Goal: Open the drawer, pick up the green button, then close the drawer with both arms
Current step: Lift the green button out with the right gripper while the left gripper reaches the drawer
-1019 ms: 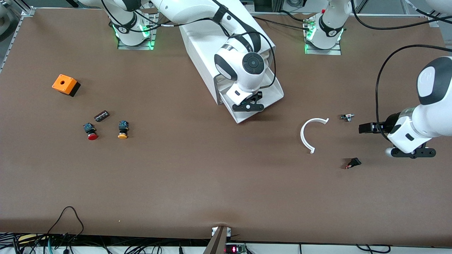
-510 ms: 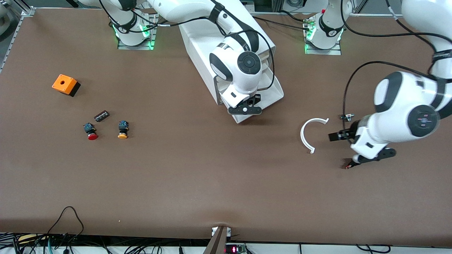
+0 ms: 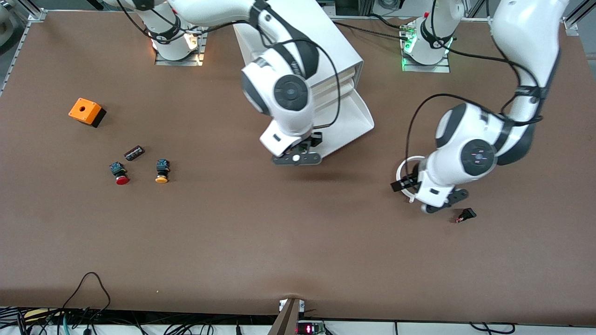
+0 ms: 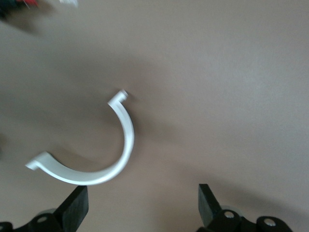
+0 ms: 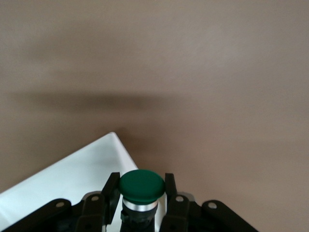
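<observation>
**Green button gripped over the corner of the open drawer**

The cabinet (image 3: 298, 51) stands toward the robots' bases, roughly midway between them, and everything here is placed from it. Its lowest drawer (image 3: 356, 121) is pulled out toward the front camera, the two upper drawers shut above it. The right gripper (image 5: 141, 193) hangs just over the pulled-out drawer's corner on the right arm's side, its fingers (image 5: 110, 191) closed snugly against the button (image 5: 141, 184), whose green cap shows between them in the right wrist view. A corner of the drawer's white tray lies directly beneath it.

Toward the left arm's end from the cabinet, and nearer the front camera, the left gripper (image 4: 142, 205) hovers over a white curved ring piece (image 4: 104, 154) on the table (image 3: 279, 242), its fingers spread wide with nothing between them. A small black switch (image 3: 466, 215) lies close by.

Toward the right arm's end from the cabinet sit an orange box (image 3: 86, 111), a red-capped button (image 3: 119, 173) and an orange-capped button (image 3: 161, 171).
</observation>
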